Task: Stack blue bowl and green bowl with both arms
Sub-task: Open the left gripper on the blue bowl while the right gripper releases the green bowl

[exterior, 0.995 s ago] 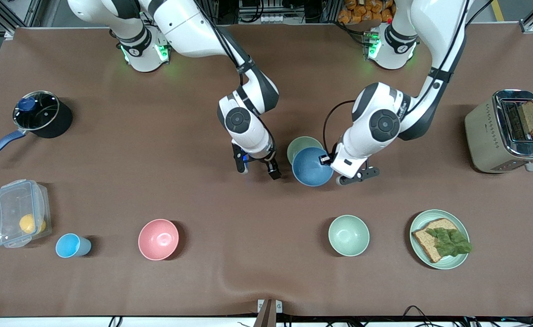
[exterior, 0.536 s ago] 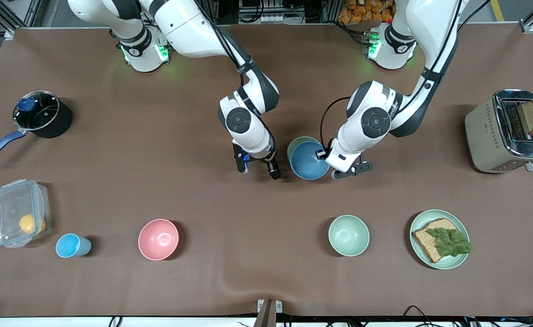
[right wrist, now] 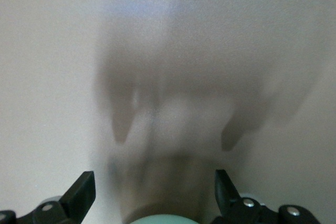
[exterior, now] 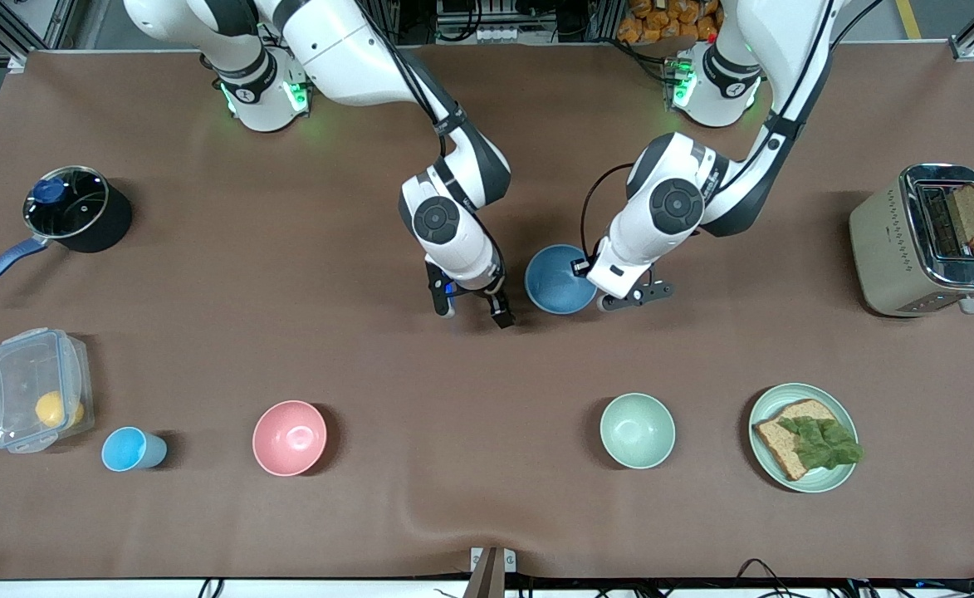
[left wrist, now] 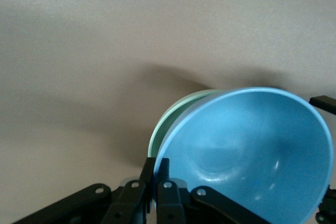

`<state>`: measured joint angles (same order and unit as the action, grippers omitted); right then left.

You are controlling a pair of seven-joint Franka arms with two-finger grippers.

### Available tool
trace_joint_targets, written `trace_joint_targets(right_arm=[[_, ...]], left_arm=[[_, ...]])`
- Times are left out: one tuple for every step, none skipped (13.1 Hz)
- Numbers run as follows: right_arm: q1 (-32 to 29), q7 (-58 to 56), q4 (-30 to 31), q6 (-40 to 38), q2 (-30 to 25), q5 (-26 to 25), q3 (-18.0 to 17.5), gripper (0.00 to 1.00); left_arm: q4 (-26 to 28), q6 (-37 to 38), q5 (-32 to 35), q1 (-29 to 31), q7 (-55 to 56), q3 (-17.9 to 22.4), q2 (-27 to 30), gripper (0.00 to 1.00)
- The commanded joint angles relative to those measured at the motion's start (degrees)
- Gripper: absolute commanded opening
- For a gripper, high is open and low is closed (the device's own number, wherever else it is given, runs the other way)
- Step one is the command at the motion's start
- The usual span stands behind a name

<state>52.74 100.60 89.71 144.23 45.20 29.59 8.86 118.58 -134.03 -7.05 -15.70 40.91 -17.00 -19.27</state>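
Brown cloth covers the table (exterior: 204, 515), and near its middle the blue bowl (exterior: 558, 280) sits directly over the green bowl (left wrist: 170, 121), so that from the front camera only blue shows, while the left wrist view catches a green rim peeking out beside the blue wall. Clamped on the blue bowl's rim at the side toward the left arm's end is the left gripper (exterior: 599, 292); in the left wrist view its fingers (left wrist: 161, 184) are pinched together on the rim, one inside and one outside. Bent at the elbow, the left arm reaches down from its base with the wrist tilted over the bowl's edge. Beside the stacked bowls, toward the right arm's end, the right gripper (exterior: 472, 314) hangs low over bare cloth, its fingers (right wrist: 79, 192) spread wide and holding nothing, with a sliver of green showing at the edge of the right wrist view between them. Largest of the other things is the toaster (exterior: 927, 241) with bread in its slot at the left arm's end, then the pot (exterior: 80, 209) and lidded container (exterior: 34, 390) at the right arm's end. Nearer the front camera lie the plate (exterior: 765, 411) with bread and lettuce, a pale mint bowl (exterior: 638, 430), a pink bowl (exterior: 290, 438) and a small light-blue cup (exterior: 131, 449), all well apart from the grippers.
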Motion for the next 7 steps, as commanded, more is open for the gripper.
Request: trace_joint_targets(right_arm=[[0.2, 0.8, -1.5, 0.4, 0.6, 1.2, 0.3, 1.0], [0.0, 0.9, -2.1, 0.3, 0.7, 1.3, 0.2, 1.0], [0.2, 0.8, -2.1, 0.3, 0.7, 1.7, 0.3, 1.0], [0.2, 0.8, -2.2, 0.3, 0.7, 2.0, 0.3, 1.0], [0.3, 0.8, -2.3, 0.4, 0.8, 2.0, 0.3, 1.0], [0.3, 0.8, -2.3, 0.4, 0.8, 1.9, 0.3, 1.0], [0.4, 0.8, -2.2, 0.4, 0.9, 1.9, 0.3, 1.0]], left_arm=[[3.1, -3.9, -1.1, -0.6, 1.1, 0.0, 1.8, 0.0], [3.7, -5.4, -1.1, -1.1, 1.1, 0.0, 1.3, 0.0], [4.1, -6.5, -1.0, -1.1, 1.1, 0.0, 1.2, 0.0], [4.6, -7.0, -1.0, -1.1, 1.1, 0.0, 1.1, 0.0], [4.7, -7.4, -1.0, -1.2, 1.1, 0.0, 1.0, 0.0], [4.9, -7.7, -1.0, -1.2, 1.1, 0.0, 0.8, 0.0], [5.2, -8.2, -1.0, -1.3, 1.1, 0.0, 0.5, 0.0]])
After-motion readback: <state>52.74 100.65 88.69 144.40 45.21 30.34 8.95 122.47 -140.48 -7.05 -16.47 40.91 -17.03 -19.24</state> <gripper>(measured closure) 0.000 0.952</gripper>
